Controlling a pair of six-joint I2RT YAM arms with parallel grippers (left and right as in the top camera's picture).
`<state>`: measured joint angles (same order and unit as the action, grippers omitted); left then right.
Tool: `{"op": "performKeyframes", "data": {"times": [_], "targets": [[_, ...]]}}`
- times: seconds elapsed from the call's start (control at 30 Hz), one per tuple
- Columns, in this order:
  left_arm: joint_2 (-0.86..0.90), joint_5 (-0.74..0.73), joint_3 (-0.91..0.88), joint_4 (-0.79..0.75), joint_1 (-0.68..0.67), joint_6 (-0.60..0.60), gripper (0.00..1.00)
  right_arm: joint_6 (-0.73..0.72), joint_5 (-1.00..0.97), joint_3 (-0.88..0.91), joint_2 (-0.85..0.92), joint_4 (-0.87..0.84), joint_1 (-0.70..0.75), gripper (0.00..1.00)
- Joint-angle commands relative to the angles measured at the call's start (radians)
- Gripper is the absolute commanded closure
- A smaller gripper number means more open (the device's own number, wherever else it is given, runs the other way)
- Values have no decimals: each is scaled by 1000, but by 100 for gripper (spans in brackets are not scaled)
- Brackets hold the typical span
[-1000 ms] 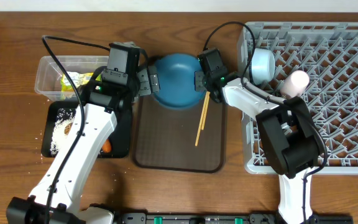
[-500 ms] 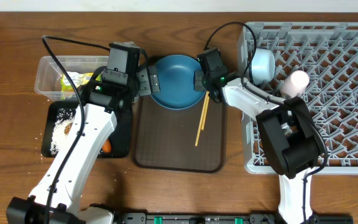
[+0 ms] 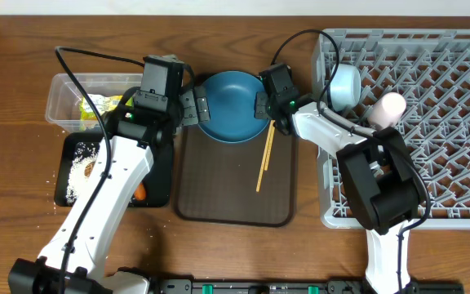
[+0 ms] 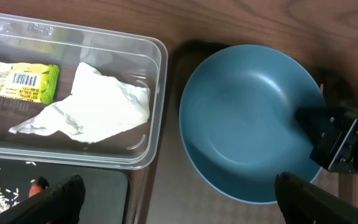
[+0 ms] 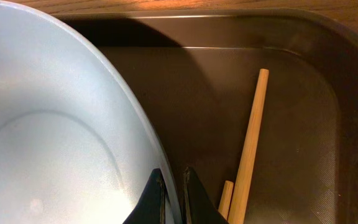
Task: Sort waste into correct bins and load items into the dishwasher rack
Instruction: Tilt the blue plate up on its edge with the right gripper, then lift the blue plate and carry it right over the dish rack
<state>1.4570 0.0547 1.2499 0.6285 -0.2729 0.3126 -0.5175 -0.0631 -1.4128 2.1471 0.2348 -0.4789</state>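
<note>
The dark-blue plate (image 3: pixel 231 106) lies at the far end of the brown serving tray (image 3: pixel 219 196). My right gripper (image 3: pixel 266 106) is shut on the plate's right rim, one finger inside and one outside (image 5: pixel 174 194). My left gripper (image 3: pixel 194 108) is open wide at the plate's left edge and holds nothing; in the left wrist view (image 4: pixel 179 202) its fingertips (image 4: pixel 51 198) straddle the tray corner and the plate (image 4: pixel 253 121). The chopsticks (image 3: pixel 264 159) lie on the tray beside the right gripper. The wrapper (image 4: pixel 17 84) and napkin (image 4: pixel 98 106) lie in the clear tub (image 4: pixel 157 74).
The black tray (image 3: pixel 157 175) holds rice (image 3: pixel 78 167), a brown lump (image 3: pixel 90 168) and a carrot stick (image 3: pixel 140 193). The grey rack (image 3: pixel 431 163) stands at the right with a pale blue-and-white vessel (image 3: pixel 345 84) and a pink cup (image 3: pixel 388 108) in it.
The plate shifted very slightly in the right gripper's hold a second ago. Since then both arms and the plate have stayed still.
</note>
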Motion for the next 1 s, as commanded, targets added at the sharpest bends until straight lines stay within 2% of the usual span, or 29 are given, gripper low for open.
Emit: {"op": "performKeyframes", "data": {"times": [0.0, 0.4, 0.67, 0.97], "targets": [[2, -2, 9, 4, -2, -13, 2, -10, 59, 7, 7, 19, 20, 99], [2, -2, 9, 4, -2, -13, 2, -5, 225, 7, -70, 34, 78, 99], [2, -2, 9, 4, -2, -13, 2, 41, 227, 7, -100, 23, 81, 99], [2, -2, 9, 4, -2, -13, 2, 64, 224, 7, -222, 62, 106, 99]]}}
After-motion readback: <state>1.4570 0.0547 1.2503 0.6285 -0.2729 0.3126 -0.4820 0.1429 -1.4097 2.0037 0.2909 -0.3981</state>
